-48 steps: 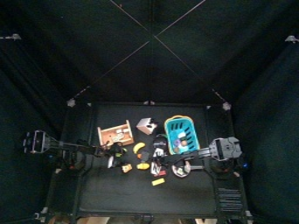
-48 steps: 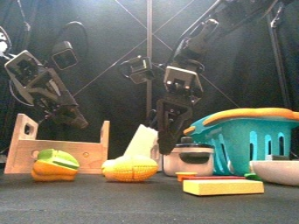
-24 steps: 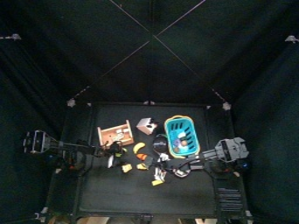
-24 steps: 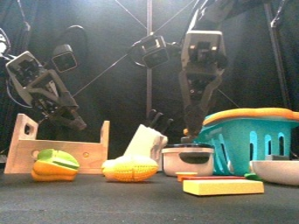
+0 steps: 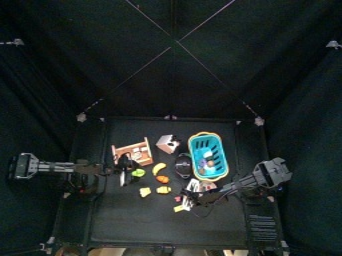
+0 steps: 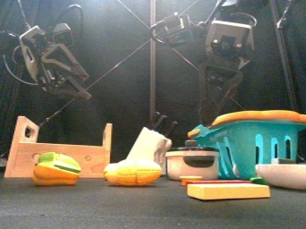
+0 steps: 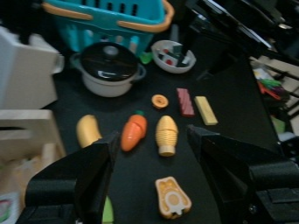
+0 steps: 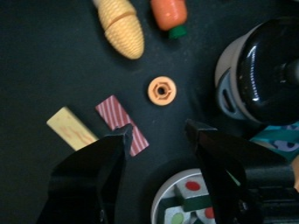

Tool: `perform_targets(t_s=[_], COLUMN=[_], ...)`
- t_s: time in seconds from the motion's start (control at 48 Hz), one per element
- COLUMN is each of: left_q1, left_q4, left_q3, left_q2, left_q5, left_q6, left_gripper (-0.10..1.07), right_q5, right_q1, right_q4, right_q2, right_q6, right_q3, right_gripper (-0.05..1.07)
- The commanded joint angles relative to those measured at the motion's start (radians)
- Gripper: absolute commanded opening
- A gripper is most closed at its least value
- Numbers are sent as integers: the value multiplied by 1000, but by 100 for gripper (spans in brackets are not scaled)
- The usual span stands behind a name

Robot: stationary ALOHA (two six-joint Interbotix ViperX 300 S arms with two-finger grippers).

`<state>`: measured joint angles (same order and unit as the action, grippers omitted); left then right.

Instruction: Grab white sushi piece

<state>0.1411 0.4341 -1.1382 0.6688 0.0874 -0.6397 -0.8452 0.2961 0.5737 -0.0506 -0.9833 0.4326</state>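
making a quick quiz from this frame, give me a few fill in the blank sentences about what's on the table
1. The round cream cooking pot is covered by a ____.
2. In the left wrist view, the orange carrot lies between a banana and a yellow piece of ____.
3. The teal plastic basket has a handle coloured ____.
4. The left gripper is raised above the table with its jaws ____.

Missing words: lid; corn; orange; open
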Motion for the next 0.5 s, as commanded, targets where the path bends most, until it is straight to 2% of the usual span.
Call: perform_targets(t_s=[0.0, 0.104, 0.208, 0.354, 0.479], left_q1=[17, 31, 89, 207, 261], left_q4=[-5, 2, 28, 60, 58], left_q3=[41, 51, 54, 55, 54], left_q2=[67, 86, 69, 18, -15], left_q5=[-166, -252, -298, -308, -307], left_q6=[3, 5, 5, 3, 2], left_gripper=[96, 96, 96, 96, 95], right_q5=[6, 25, 63, 143, 187], right_q1=[-6, -28, -63, -110, -140], right_q4=[69, 114, 143, 143, 141], right_q2=[48, 58, 71, 71, 69], right_q6=[-46, -77, -91, -91, -92], right_q3=[-3, 5, 23, 51, 66], right_gripper=[87, 87, 87, 87, 87])
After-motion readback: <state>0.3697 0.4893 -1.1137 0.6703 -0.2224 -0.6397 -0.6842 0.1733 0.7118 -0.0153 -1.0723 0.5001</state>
